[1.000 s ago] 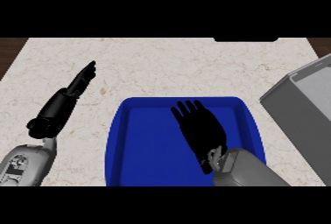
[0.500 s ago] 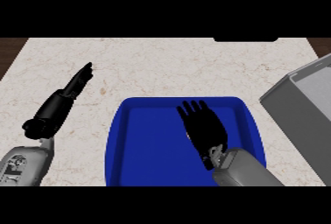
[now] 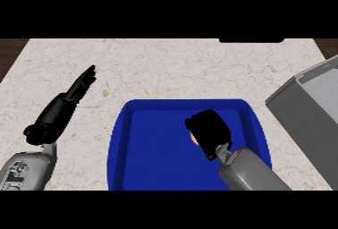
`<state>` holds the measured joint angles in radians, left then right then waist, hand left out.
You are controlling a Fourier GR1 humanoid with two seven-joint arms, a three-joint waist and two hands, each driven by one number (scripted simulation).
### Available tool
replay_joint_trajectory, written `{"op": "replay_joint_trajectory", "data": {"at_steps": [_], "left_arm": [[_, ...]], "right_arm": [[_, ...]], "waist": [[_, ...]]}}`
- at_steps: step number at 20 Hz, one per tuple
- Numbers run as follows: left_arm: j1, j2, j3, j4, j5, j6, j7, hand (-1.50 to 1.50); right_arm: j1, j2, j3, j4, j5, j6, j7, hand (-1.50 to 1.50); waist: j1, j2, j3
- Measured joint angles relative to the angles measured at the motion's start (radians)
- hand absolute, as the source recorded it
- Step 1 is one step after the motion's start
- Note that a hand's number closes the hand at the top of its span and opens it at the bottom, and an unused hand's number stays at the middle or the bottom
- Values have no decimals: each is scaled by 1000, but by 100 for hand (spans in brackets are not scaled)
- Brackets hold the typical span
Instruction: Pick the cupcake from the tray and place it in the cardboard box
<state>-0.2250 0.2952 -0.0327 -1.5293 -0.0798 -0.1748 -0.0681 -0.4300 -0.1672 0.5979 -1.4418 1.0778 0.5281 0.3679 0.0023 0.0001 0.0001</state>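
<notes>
Black fingers of the right hand, spread flat a second ago, have curled over the cupcake inside the blue tray, signalling the grasp; the grey box waits at three o'clock, left hand resting open on the desk.

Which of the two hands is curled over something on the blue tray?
The right hand, fingers curled over a small tan item on the blue tray. The left hand lies straight over the counter, off the tray.
</notes>
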Motion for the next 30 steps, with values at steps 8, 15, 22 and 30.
{"op": "replay_joint_trajectory", "data": {"at_steps": [8,15,22,30], "left_arm": [[16,-15,11,-22,-20,-13,5,0],[10,-19,17,-9,-30,-17,-8,0],[21,-23,25,-35,-29,-28,2,0],[15,-22,44,-26,-30,-36,9,0]], "right_arm": [[-15,6,9,60,104,-177,-140,150],[-62,-2,-254,174,-7,-266,-168,150],[-109,-28,-374,177,-12,-391,-200,150],[-138,-83,-459,-82,2,-333,-91,150]], "waist": [[2,-1,-1],[2,3,1],[1,0,0],[-11,-5,0]]}}
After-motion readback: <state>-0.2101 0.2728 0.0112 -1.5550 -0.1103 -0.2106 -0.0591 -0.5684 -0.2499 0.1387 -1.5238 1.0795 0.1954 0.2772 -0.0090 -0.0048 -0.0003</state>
